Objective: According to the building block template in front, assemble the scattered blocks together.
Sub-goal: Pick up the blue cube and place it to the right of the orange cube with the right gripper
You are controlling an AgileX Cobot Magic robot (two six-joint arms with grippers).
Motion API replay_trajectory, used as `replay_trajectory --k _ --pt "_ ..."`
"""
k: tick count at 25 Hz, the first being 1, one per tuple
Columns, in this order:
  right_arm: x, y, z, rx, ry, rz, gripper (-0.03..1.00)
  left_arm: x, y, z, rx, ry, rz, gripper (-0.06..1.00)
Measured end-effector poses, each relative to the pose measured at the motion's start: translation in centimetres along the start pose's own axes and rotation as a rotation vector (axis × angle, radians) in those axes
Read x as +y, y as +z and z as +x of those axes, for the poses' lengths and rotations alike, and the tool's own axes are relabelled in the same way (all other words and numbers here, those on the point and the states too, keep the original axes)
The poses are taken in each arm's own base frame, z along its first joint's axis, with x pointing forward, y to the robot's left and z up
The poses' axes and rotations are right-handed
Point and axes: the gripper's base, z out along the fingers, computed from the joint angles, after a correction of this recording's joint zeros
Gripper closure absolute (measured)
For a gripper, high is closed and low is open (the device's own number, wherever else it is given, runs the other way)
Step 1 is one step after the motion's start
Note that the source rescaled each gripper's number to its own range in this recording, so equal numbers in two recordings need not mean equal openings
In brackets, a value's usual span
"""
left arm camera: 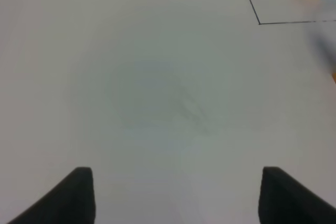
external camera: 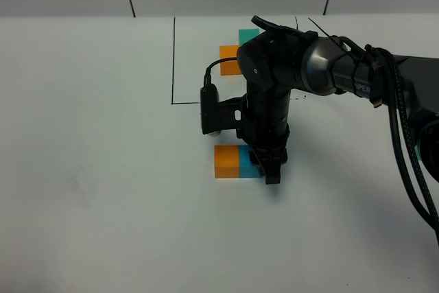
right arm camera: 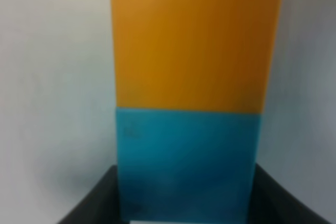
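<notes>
Surface: a plain white table (external camera: 103, 204), seen from above.
Drawn frame: a thin black rectangle outline (external camera: 174, 60) at the far middle; only its left side and near-left corner show.
Building block template (external camera: 230, 51): inside the frame, an orange cube with a teal-green one just behind; the rest is hidden by the arm.
Right arm (external camera: 329, 66): black, reaching in from the right edge across the middle and bending down, with cables (external camera: 411, 162) trailing along it.
Right gripper (external camera: 269, 169): pointing down, fingers at the blue block's right end.
Orange block (external camera: 226, 161): on the table, nearer than the frame.
Blue block (external camera: 247, 167): touching the orange block's right side.
</notes>
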Motion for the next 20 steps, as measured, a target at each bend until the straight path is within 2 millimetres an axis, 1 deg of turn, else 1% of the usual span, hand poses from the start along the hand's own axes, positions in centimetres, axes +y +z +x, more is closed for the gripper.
replay_trajectory --k 19,20 --pt "0.05 0.04 0.06 0.008 0.004 -0.006 0.94 0.00 0.00 0.00 0.000 0.000 0.000 0.53" --pt "0.05 0.04 0.06 0.008 0.006 -0.006 0.92 0.00 0.00 0.00 0.000 0.000 0.000 0.53"
